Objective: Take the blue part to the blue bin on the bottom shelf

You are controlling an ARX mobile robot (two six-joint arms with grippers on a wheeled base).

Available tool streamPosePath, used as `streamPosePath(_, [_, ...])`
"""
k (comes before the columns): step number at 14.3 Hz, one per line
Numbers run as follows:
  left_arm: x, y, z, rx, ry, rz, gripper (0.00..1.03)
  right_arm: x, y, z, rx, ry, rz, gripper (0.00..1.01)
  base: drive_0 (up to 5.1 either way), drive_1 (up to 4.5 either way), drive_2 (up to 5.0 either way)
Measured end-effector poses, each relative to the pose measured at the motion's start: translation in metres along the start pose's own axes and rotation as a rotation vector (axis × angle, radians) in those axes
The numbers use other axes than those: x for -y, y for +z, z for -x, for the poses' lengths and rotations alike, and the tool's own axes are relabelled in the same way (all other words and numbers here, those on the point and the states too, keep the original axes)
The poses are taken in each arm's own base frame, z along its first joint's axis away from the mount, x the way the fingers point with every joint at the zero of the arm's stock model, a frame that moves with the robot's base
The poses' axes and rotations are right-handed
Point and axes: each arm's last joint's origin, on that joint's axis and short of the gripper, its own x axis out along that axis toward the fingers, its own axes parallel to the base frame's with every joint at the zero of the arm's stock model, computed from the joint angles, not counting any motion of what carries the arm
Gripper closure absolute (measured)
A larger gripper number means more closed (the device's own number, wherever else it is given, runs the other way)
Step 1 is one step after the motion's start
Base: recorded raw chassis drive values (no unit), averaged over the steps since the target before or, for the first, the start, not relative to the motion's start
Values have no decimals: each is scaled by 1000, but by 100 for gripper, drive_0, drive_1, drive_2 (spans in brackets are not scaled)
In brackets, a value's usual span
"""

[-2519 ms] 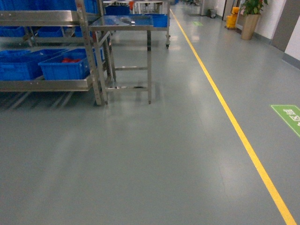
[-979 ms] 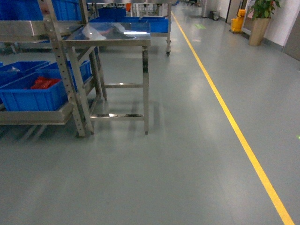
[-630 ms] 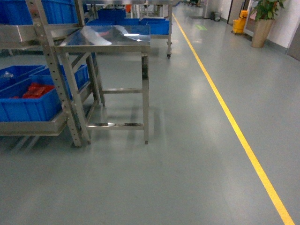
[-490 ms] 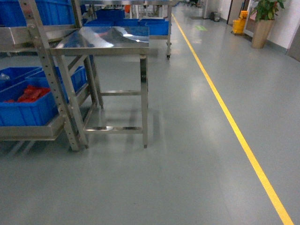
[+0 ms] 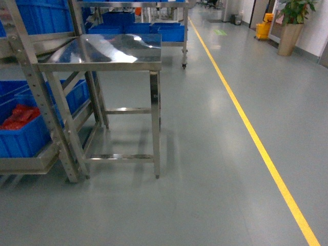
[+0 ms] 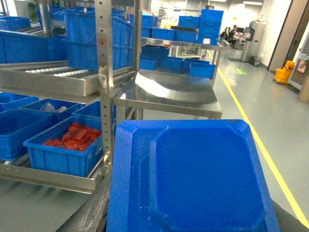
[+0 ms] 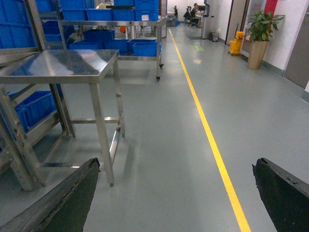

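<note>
The blue part, a wide flat blue plastic piece with a raised rim, fills the foreground of the left wrist view. My left gripper is shut on it, and dark fingers show along its sides. On the left stands the steel rack, whose bottom shelf carries several blue bins. One bin holds red parts, and another sits further left. My right gripper is open over bare floor with nothing between its fingers. Neither gripper shows in the head view.
A stainless-steel table stands against the rack's right end. A yellow floor line runs along the aisle. Further back are carts with blue bins, and a potted plant stands at the right.
The head view has closed in on the steel table and rack. They now sit larger and lower in the frame, and the yellow line has shifted slightly left.
</note>
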Motion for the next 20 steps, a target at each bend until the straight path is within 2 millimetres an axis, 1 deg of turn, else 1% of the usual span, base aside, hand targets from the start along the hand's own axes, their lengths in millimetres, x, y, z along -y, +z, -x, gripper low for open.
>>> streamPosePath(15, [0, 0, 0, -1, -1, 0, 60, 0, 0, 0, -1, 0, 0, 3, -1, 429, -431])
streamPosePath(18, [0, -1, -1, -5, -2, -3, 60, 0, 0, 0, -3, 0, 0, 3, 0, 0, 0])
streamPosePath(20, [0, 0, 0, -3, -3, -1, 60, 0, 0, 0, -2, 0, 0, 3, -492, 254, 254])
